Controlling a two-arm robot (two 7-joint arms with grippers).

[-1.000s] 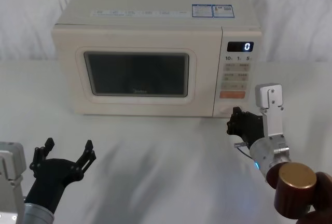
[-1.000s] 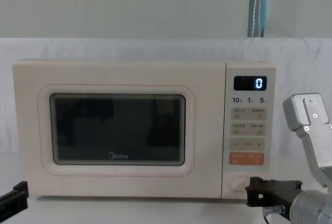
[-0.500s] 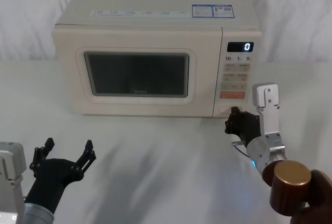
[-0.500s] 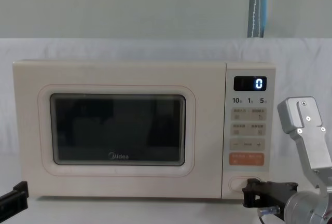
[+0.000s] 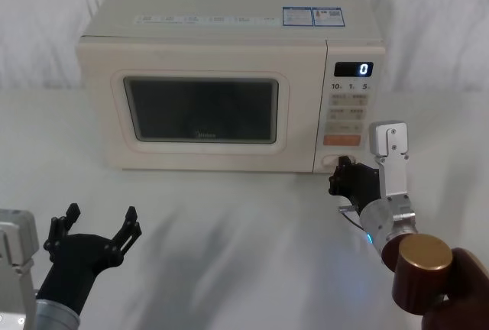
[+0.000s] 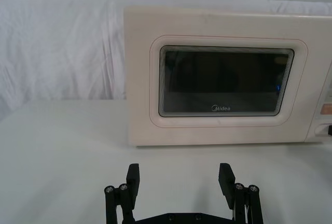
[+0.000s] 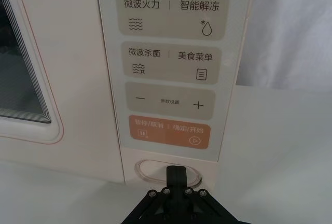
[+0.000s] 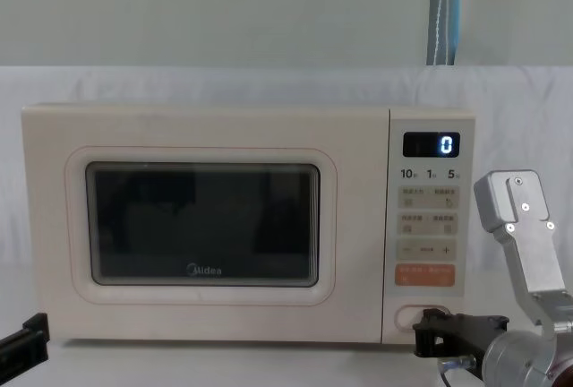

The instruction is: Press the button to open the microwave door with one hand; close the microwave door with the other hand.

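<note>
The cream microwave door (image 5: 200, 108) (image 8: 201, 226) (image 6: 225, 81), with its dark window, sits flush in the oven's front. Below the orange key, the oval button (image 7: 148, 169) (image 8: 430, 312) (image 5: 328, 160) lies at the foot of the control panel. My right gripper (image 7: 176, 172) (image 5: 335, 177) (image 8: 421, 333) is shut, and its joined tips point at the button's middle and cover part of it. Whether they touch it I cannot tell. My left gripper (image 5: 95, 223) (image 6: 179, 173) hangs open and empty over the near left of the table, well short of the door.
The microwave stands on a white-draped table (image 5: 229, 231) with a white curtain behind. Its display (image 5: 353, 69) reads 0. The orange key (image 7: 170, 132) and beige keypad fields lie just above the button. Open tabletop lies between the two arms.
My right gripper has crept forward and slightly left, from just off the panel's lower corner to the button. The door and the left arm have not moved.
</note>
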